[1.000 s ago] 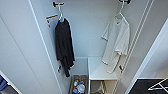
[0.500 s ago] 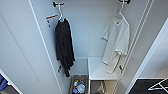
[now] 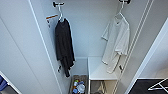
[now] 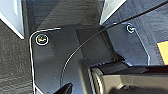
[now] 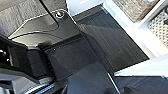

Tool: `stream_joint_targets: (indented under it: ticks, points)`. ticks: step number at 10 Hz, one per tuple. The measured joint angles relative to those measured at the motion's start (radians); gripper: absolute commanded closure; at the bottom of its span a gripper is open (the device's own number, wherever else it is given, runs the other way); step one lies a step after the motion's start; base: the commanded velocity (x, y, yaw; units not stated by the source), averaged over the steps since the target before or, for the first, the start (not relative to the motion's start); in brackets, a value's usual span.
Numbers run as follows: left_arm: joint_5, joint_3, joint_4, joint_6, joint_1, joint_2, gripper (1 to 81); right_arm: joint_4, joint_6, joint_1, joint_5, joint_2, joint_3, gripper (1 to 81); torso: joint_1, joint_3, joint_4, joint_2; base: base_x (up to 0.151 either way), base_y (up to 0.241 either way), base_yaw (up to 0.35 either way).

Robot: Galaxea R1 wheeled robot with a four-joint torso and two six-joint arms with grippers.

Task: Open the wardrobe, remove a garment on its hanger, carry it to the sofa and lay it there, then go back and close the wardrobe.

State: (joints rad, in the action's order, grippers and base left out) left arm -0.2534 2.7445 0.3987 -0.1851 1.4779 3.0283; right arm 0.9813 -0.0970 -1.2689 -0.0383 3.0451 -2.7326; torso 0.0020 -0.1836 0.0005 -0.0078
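Observation:
The wardrobe [image 3: 87, 37] stands open in front of me in the head view, its white doors swung out to either side. Inside on the right, the garment [image 3: 117, 42], a white short-sleeved T-shirt, hangs from the hanger [image 3: 121, 11], whose hook sits on a dark peg at the top. On the left hangs a black long-sleeved top [image 3: 64, 45] on its own white hanger [image 3: 60, 13]. Both wrist views look down past my own dark plates onto dark carpet [image 4: 15, 65] and white panel edges [image 5: 140, 37].
A low white shelf [image 3: 98, 68] sits under the T-shirt. Beside it on the wardrobe floor is a basket [image 3: 78, 86] of small colourful things. A bare white hanger [image 3: 157, 86] lies on dark carpet at the lower right, outside the right door [image 3: 155, 52].

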Motion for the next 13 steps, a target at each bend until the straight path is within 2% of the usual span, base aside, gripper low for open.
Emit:
stream_joint_targets:
  ticks: [1, 4, 7, 11, 13]
  points:
    - [0.0, 0.001, -0.001, 0.0, 0.0, 0.0, 1.0, 0.01, -0.073, 0.039, 0.011, 0.003, 0.0, 1.0, 0.0, 0.0, 0.0, 0.0, 0.0, 0.0, 0.0]
    - [0.0, 0.006, -0.003, -0.002, -0.001, 0.01, 1.0, 0.04, -0.232, 0.134, 0.036, 0.019, -0.024, 1.0, 0.0, 0.0, 0.0, 0.0, 0.0, 0.0, 0.0]
    - [0.0, 0.005, -0.003, -0.003, -0.004, 0.017, 1.0, 0.079, -0.322, 0.194, 0.04, 0.05, -0.059, 1.0, 0.0, 0.0, 0.0, 0.0, 0.0, 0.0, 0.0]
    - [0.0, 0.007, -0.021, -0.003, -0.007, 0.014, 1.0, 0.106, -0.329, 0.214, 0.039, 0.111, -0.129, 1.0, 0.0, 0.0, 0.0, 0.0, 0.0, 0.0, 0.0]
    - [0.001, 0.007, -0.021, -0.002, -0.007, 0.019, 1.0, 0.097, -0.296, 0.21, 0.031, 0.126, -0.175, 1.0, 0.0, 0.0, 0.0, 0.0, 0.0, 0.0, 0.0]
